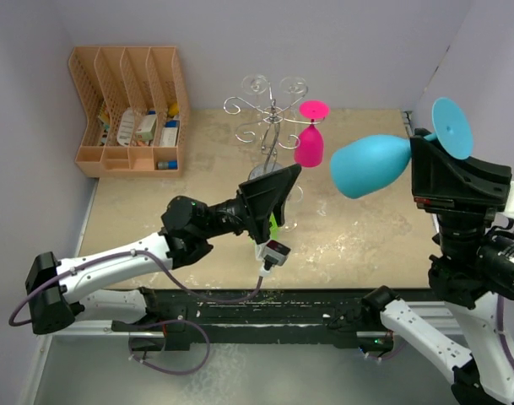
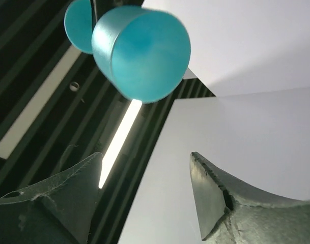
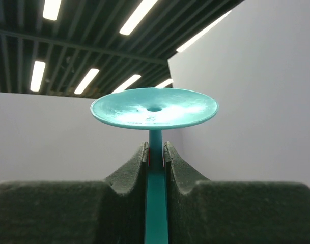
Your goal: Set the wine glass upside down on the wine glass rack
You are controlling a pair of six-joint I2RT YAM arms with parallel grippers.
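Observation:
A teal wine glass point(image 1: 370, 166) is held high over the table's right side, lying roughly sideways with its bowl pointing left and its round foot point(image 1: 452, 126) to the right. My right gripper point(image 1: 424, 145) is shut on its stem. In the right wrist view the fingers point(image 3: 137, 168) pinch the stem below the foot point(image 3: 155, 108). The chrome wine glass rack point(image 1: 273, 108) stands at the back centre, and a pink glass point(image 1: 310, 139) hangs upside down on it. My left gripper point(image 1: 282, 196) is open and empty in front of the rack's base. The left wrist view looks upward at the teal glass point(image 2: 142, 53).
An orange slotted organiser point(image 1: 130, 110) with small items stands at the back left. A small green object point(image 1: 273, 226) shows partly under my left gripper. Grey walls enclose the table at the back and both sides.

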